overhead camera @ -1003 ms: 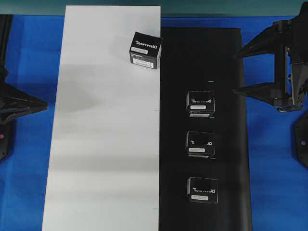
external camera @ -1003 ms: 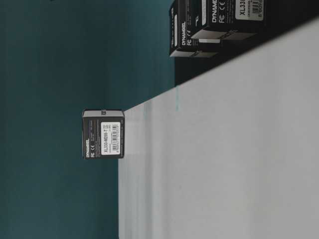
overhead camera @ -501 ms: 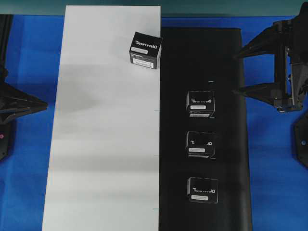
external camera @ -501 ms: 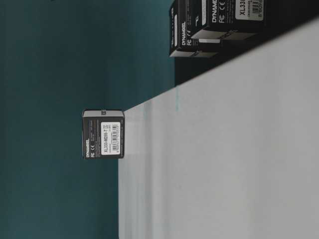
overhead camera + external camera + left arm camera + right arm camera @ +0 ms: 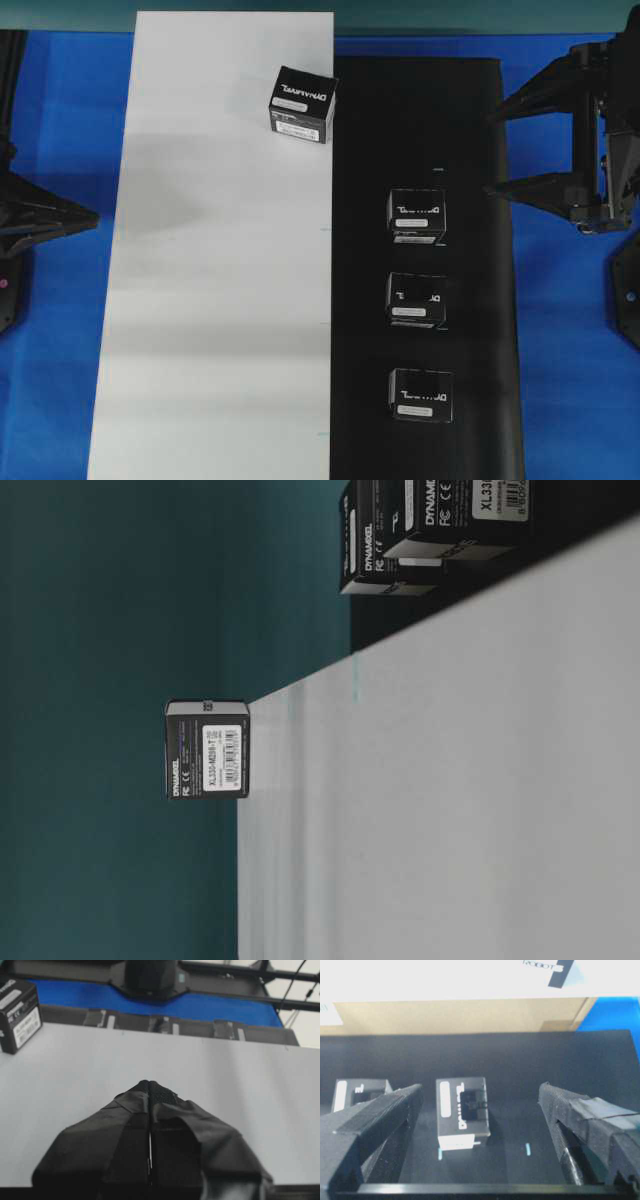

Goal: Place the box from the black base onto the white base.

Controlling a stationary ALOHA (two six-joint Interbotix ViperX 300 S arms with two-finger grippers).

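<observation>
One box point(image 5: 303, 103) is already seen on the white base point(image 5: 220, 320), upper middle of the overhead frame, turned slightly askew near the seam with the black base point(image 5: 470, 120). Three look-alikes remain in a column on the black base; the topmost box point(image 5: 416, 215) is the likely next pick, judged from the right wrist view, where it is framed between the fingers.

Right gripper point(image 5: 495, 152): jaws spread wide, nothing held, hovering at the right edge of the black base, upper right of the overhead frame. Left gripper point(image 5: 149, 1085): jaws pressed together, nothing between them, parked at the left margin just short of the white base edge.

For a clean grasp, the open jaws should be centred on the topmost box and lowered so both pads straddle its opposite flat sides; the wrist should be squared to the box first, since an oblique close would likely twist it. The neighbour below point(image 5: 416, 298) stands close, so approach from the upper right is judged safer. Cardboard is light; a modest squeeze should be enough.

Surface: blue table point(image 5: 570, 400), both bases lying flat and abutting. A teal backdrop is seen in the table-level view. Plenty of bare white board is left below the placed box.
</observation>
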